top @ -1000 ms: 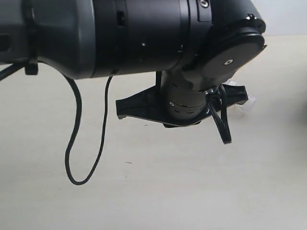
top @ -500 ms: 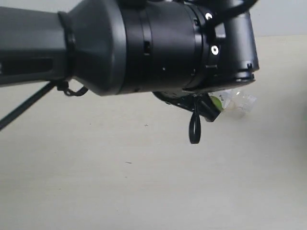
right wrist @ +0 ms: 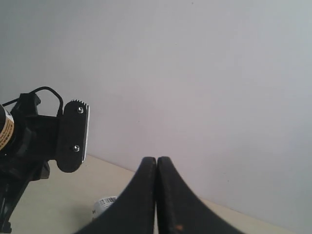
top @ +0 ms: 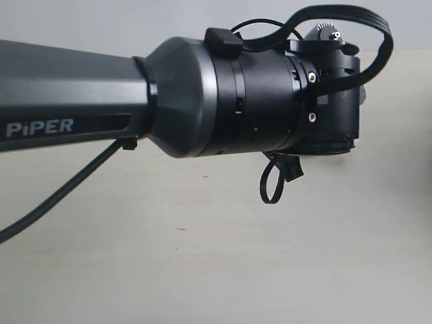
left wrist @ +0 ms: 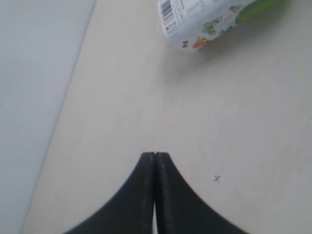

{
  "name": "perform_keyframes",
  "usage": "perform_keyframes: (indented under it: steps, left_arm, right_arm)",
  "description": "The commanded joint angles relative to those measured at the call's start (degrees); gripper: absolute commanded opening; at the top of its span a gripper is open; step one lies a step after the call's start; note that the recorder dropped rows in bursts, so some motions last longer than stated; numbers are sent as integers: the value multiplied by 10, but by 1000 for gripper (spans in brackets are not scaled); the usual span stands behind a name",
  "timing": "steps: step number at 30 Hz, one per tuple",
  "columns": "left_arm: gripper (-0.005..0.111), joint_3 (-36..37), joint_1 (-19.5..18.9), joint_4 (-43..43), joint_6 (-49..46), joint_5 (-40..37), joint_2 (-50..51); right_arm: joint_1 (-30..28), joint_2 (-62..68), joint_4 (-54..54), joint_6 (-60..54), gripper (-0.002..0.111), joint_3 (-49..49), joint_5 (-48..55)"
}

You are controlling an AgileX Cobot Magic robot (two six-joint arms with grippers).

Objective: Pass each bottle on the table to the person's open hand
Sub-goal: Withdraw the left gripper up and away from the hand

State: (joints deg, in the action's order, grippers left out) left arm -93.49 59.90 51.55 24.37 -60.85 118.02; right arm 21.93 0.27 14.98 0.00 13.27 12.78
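Observation:
One bottle [left wrist: 204, 19] lies on its side on the table [left wrist: 234, 122], showing a white label with a barcode, butterflies and a green band. My left gripper [left wrist: 155, 155] is shut and empty, a good way short of that bottle. My right gripper [right wrist: 156, 159] is also shut and empty, raised and facing a pale wall. Beside its fingers peeks a small part of a bottle [right wrist: 103, 204] with a barcode label. In the exterior view no bottle shows. The other bottles and the person's open hand are out of view.
The left arm [top: 202, 101], marked PIPER, fills the upper exterior view from the left, with loose cables [top: 273, 182] hanging below its wrist. The same arm's wrist [right wrist: 48, 141] shows in the right wrist view. The table edge [left wrist: 73, 97] borders a pale surface.
In the exterior view the left arm has moved and turned, so its wrist now hides the bottle that showed below it half a second ago.

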Motion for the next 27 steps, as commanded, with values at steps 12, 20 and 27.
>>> perform_keyframes:
  steps: [12,20,27]
  left_arm:
    - [0,121,-14,42,78,266,-69]
    - [0,332,-108,213,271,595,-221]
    - [0,450,-232,186,213,854,-279]
  right_arm:
    - [1,-3,0,0,0,-2,-2]
    - [1,-3,0,0,0,-2,-2]
    - [1,-3,0,0,0,-2,-2]
